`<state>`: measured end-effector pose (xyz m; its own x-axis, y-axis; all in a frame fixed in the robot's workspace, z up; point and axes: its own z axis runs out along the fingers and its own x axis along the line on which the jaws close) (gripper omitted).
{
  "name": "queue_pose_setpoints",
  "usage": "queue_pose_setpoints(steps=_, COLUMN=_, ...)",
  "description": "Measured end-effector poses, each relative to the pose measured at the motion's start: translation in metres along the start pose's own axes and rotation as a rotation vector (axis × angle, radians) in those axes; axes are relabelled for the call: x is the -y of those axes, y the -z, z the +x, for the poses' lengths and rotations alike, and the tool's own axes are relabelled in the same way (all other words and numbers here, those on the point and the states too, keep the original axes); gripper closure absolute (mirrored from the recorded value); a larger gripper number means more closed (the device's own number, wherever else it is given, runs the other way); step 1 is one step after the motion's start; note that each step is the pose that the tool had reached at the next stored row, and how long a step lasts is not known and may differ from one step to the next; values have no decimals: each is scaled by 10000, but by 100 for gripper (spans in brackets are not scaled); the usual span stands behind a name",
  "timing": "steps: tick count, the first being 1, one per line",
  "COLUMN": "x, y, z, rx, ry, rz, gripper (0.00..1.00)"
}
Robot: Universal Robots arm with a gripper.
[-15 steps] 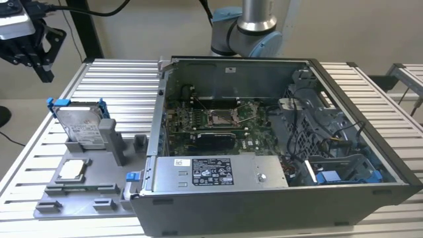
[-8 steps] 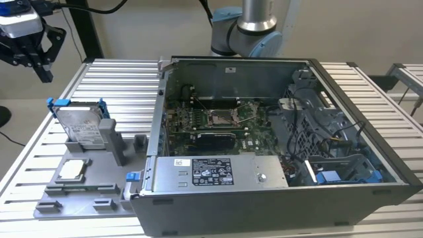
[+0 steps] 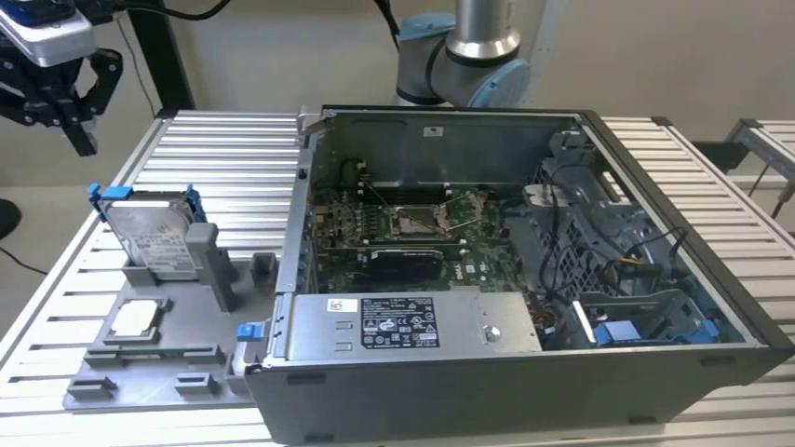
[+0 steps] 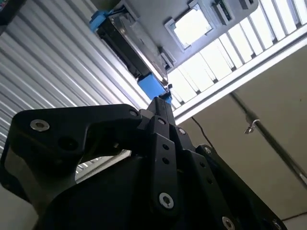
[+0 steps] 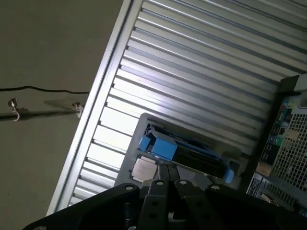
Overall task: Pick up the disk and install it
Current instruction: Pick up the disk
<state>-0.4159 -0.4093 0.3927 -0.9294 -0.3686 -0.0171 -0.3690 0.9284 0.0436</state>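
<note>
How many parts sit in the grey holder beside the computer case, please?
2: the disk stands upright at the back; the square chip lies flat in front. Smaller ones may be hidden.

An open computer case (image 3: 497, 391) sits on the ribbed table (image 3: 211, 158) beside a grey fixture (image 3: 149, 368) holding a square chip (image 3: 137, 318).

Ribbed aluminium table (image 3: 223, 140), gleaming white where light strikes the slats. Behind the table, plain beige wall (image 3: 274, 56) and a black upright post (image 3: 162, 56). Beside the table, dull beige floor (image 5: 43, 158) crossed by a thin black cable (image 5: 43, 89).
</note>
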Motion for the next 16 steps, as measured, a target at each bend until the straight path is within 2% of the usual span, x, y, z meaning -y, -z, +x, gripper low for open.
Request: queue_pose_setpoints(steps=16, x=0, y=0, z=0, rx=-146, ry=2915, rz=-2, gripper=100)
